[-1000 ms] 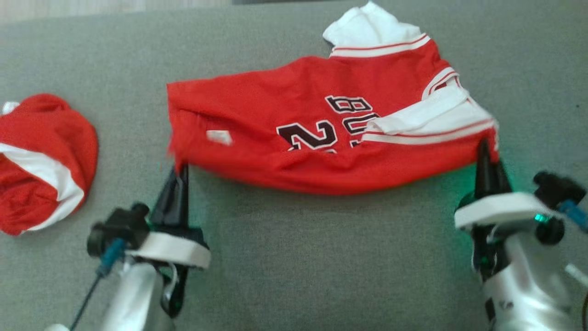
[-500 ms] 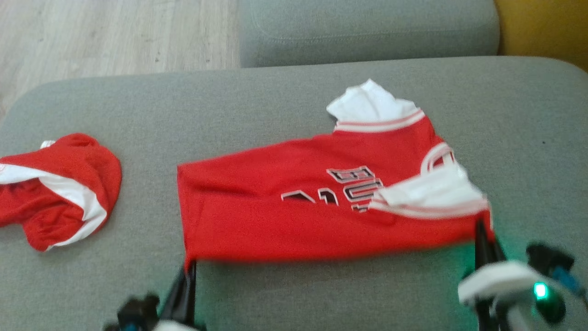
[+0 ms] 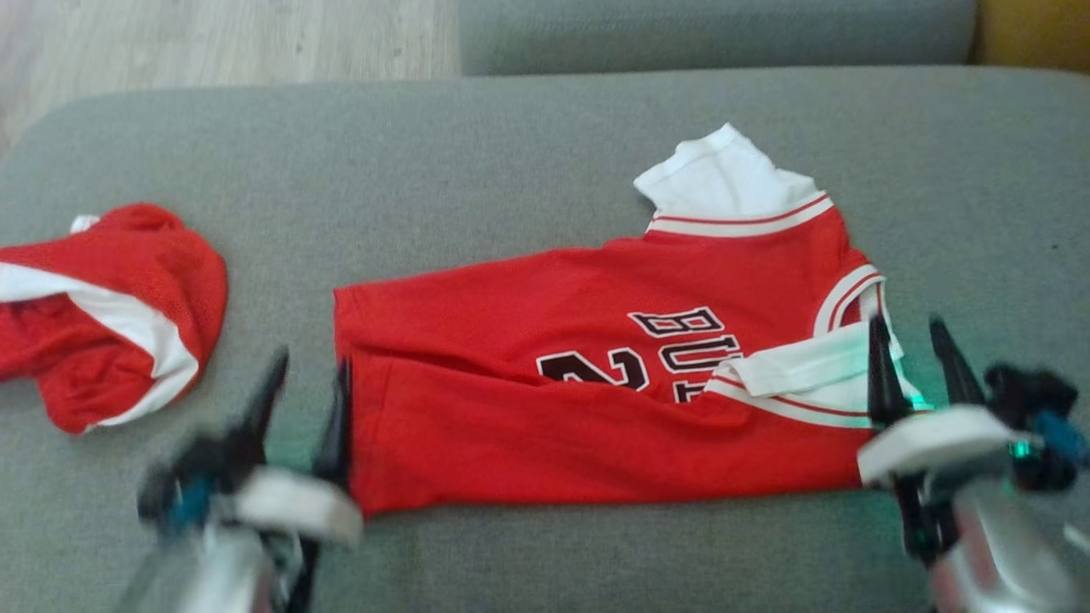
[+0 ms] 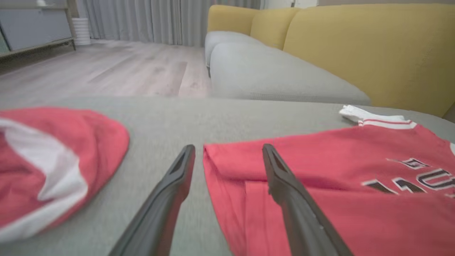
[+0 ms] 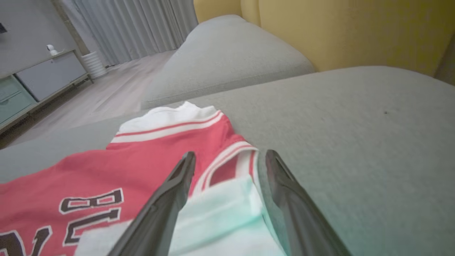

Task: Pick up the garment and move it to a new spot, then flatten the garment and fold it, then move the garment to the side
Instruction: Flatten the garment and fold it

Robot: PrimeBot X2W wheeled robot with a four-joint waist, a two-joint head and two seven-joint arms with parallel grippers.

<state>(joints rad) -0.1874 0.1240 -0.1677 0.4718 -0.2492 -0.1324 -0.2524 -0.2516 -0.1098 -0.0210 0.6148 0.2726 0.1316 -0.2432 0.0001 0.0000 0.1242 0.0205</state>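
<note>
Jersey, red with white sleeves and dark lettering, lies laid out across the middle of a grey cushion. The left pincer is spread open astride its near left corner, and the right pincer is spread open over its near white sleeve, neither grasping cloth. Another red-and-white garment lies bunched well apart at the left.

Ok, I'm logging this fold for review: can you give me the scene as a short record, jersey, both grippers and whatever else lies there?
surface: grey sofa cushion
jersey: red, white trim, lying on the cushion, folded over along its length, lettering partly covered
left gripper: open, fingers astride the hem corner
right gripper: open, over the white sleeve
other garment: red and white, bunched, apart to the left
</note>
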